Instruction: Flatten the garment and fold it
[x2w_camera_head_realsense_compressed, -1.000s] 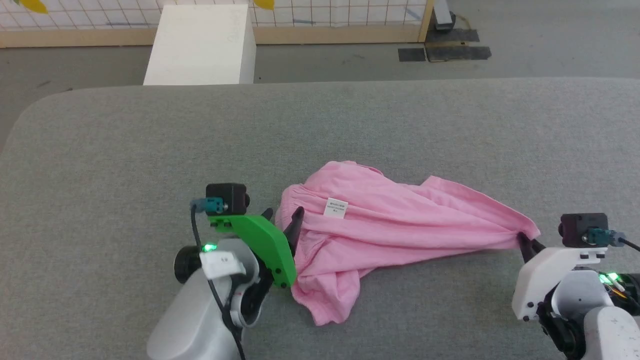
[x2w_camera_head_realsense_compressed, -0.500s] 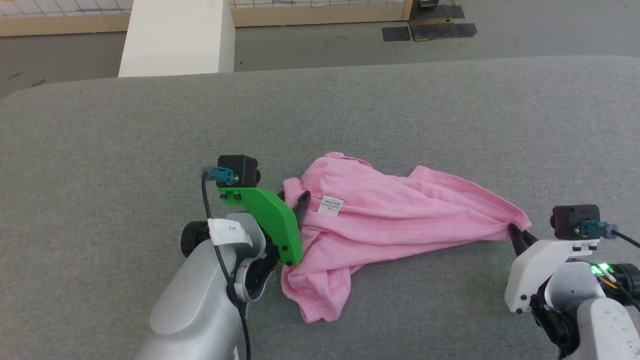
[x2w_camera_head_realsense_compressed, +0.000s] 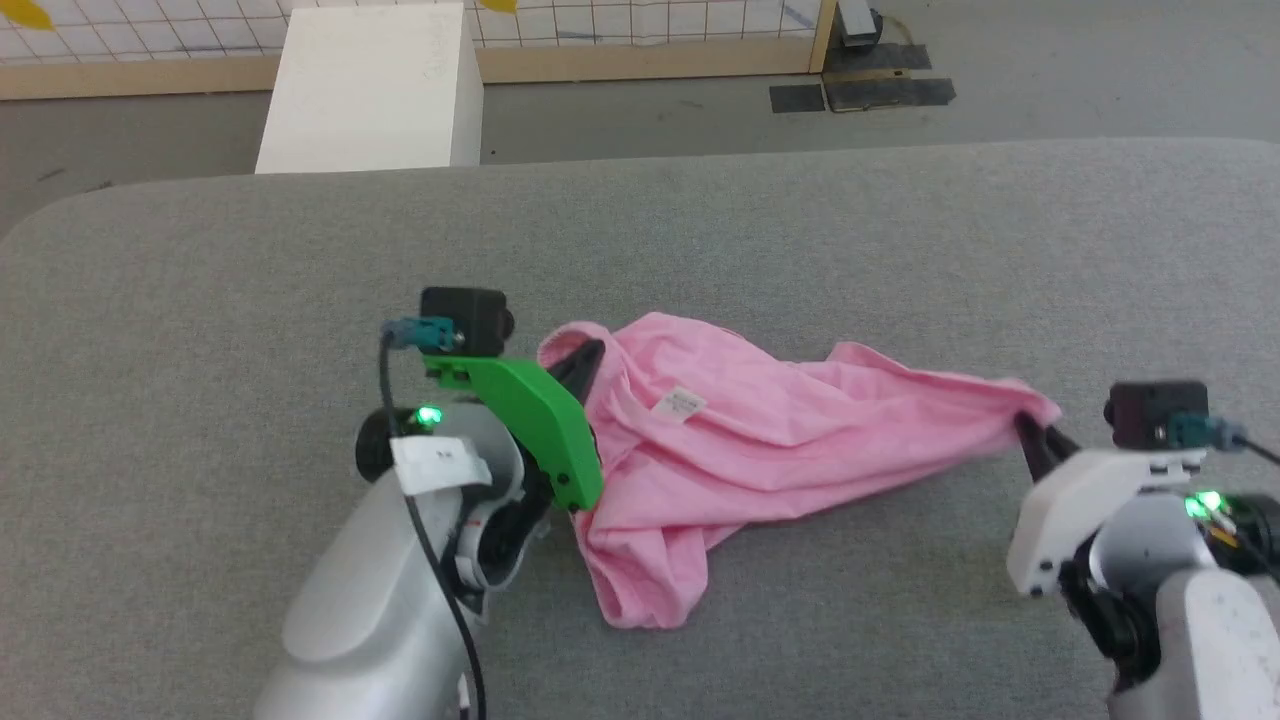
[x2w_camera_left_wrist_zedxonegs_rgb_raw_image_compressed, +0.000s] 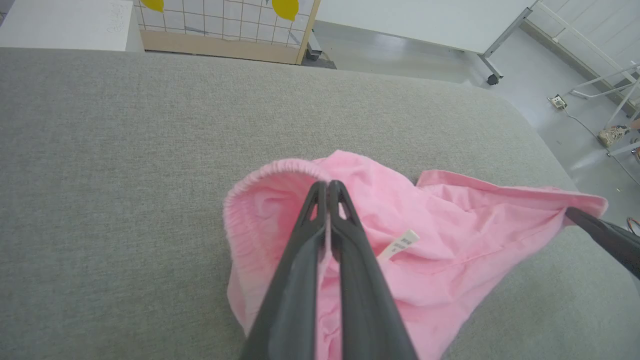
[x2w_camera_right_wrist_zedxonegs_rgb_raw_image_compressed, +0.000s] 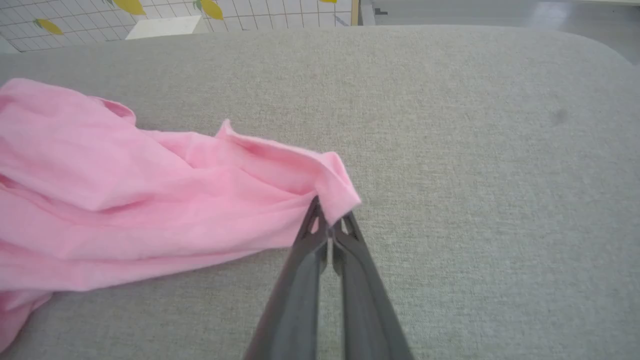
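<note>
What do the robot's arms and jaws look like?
Both arms are smooth pale grey shells. The left gripper has a bright green bracket, the right gripper a white bracket. Each carries a small black box camera with a teal plug, a green light, and long dark tapering jaws with cut-out tips. A black cable runs down the left arm.

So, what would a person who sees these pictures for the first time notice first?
The crumpled light pink cotton shorts in the middle of the grey fabric-covered table stand out most. The left gripper is shut on their gathered waistband, and the right gripper pinches the opposite corner, so the cloth is drawn out between them.
</note>
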